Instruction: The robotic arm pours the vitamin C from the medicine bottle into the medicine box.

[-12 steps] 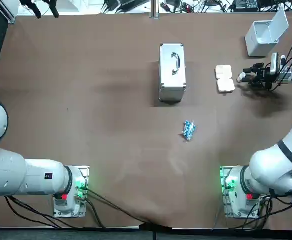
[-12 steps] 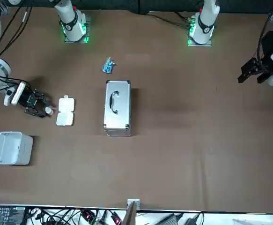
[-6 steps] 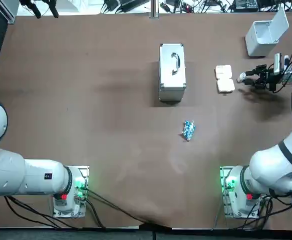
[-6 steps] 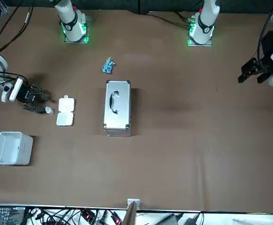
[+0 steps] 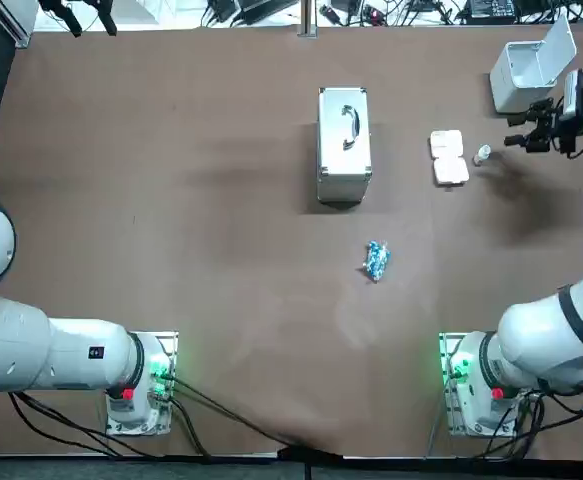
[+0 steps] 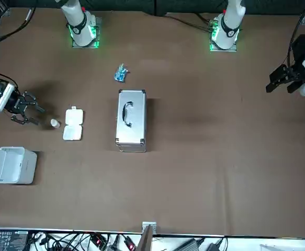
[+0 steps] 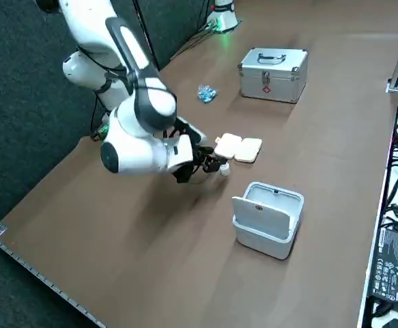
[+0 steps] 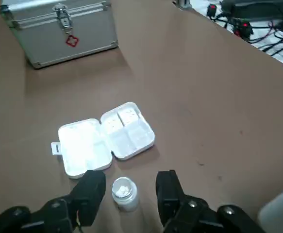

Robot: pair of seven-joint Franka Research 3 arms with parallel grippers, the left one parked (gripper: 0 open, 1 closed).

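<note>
Standing upright, medicine bottle (image 6: 54,123) between spread right gripper (image 6: 39,116) and medicine box (image 6: 72,124).

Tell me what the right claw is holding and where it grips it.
Nothing. The right claw is open, and the bottle stands alone, clear of it.

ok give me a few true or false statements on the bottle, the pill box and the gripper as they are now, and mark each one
1. The right gripper is shut on the medicine bottle. False: it hangs open beside the bottle without touching it, and the bottle stands free on the table.
2. The medicine box lies open next to the bottle. True.
3. The bottle lies on its side. False: it stands upright, mouth up, with something white showing inside.
4. The silver case is closed. True.
5. The blue packet sits in the medicine box. False: it lies on the bare table, apart from the box.
</note>
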